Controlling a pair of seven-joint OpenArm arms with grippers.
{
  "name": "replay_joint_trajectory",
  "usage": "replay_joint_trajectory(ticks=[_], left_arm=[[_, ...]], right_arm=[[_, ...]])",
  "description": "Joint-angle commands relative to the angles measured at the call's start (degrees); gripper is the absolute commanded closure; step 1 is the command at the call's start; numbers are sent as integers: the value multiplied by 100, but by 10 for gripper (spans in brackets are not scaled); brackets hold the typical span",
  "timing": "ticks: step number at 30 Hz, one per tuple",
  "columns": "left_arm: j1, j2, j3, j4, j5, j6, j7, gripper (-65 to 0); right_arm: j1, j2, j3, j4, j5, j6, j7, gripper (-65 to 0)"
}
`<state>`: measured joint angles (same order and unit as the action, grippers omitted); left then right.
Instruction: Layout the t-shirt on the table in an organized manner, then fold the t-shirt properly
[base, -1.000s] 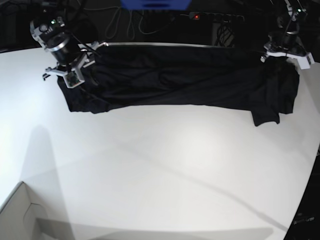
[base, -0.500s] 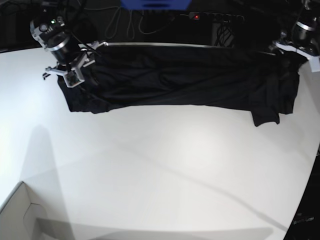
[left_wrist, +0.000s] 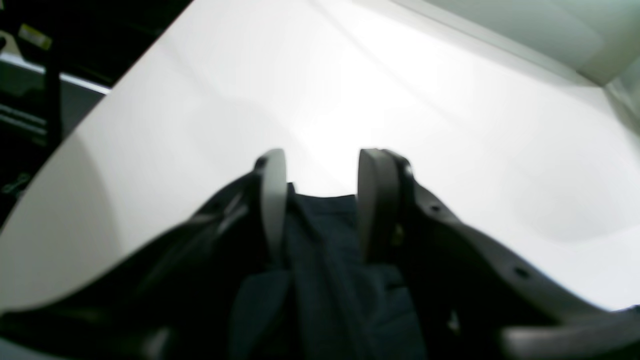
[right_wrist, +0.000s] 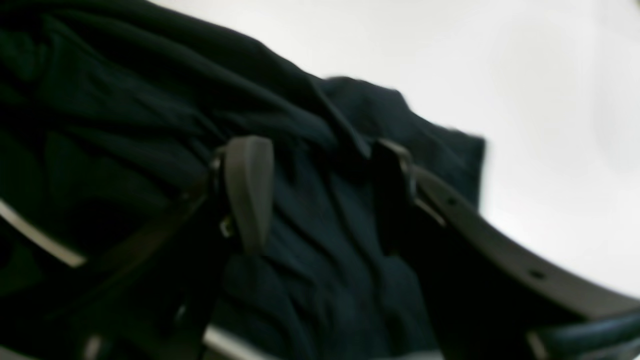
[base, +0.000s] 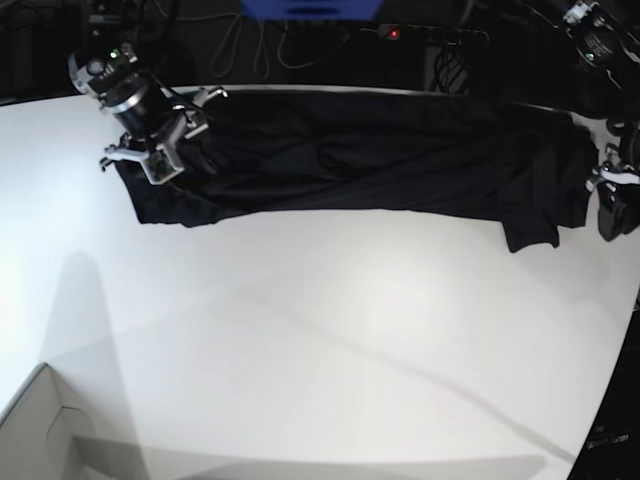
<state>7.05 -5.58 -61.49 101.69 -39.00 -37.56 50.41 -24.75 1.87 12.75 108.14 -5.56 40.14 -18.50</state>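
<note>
The black t-shirt (base: 380, 150) lies stretched in a wide band along the far side of the white table (base: 320, 330), with wrinkles and one corner hanging forward at the right. My right gripper (base: 150, 160) hovers at the shirt's left end. In the right wrist view its fingers (right_wrist: 247, 190) stand apart over the dark fabric (right_wrist: 125, 100), open. My left gripper (base: 612, 205) is at the shirt's right edge. In the left wrist view its jaws are open, and a strip of the shirt (left_wrist: 325, 250) shows between the two fingers (left_wrist: 272, 200).
A white box corner (base: 40, 430) sits at the front left. The table's curved edge (base: 615, 340) runs down the right side. Cables and a power strip (base: 430, 35) lie in the dark behind the table.
The left gripper let go of the shirt's far right corner and moved forward along its right edge. The right gripper opened wider and shifted slightly right at the shirt's left end.
</note>
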Motion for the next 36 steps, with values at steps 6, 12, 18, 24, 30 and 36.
replay_joint_trajectory(ticks=[6,12,18,24,30,36], left_arm=[[-41,-88,-53,-2,300,-29,-131,-236],[64,-79,-70,-2,300,-29,-131,-236],[82,-79,-70,-2,300,-29,-131,-236],[82,-88,-70,-2,300,-29,-131,-236],[82,-97,-70,-2,300,-29,-131,-236],[38,-105,-70,-2,300,-29,-140,-236]], right_arm=[[581,415,-225,-541,33,-14,132,-320],[994,415,-365,-682,33,-14,132,-320],[1205,407,-691,-866,33,-14,132,-320],[1451,398,-682,-1429,33,-14,132,-319],[1451,415,-682,-1455,33,-14,132,-317],[1460,424,-682,-1737,33,-14,158,-230]])
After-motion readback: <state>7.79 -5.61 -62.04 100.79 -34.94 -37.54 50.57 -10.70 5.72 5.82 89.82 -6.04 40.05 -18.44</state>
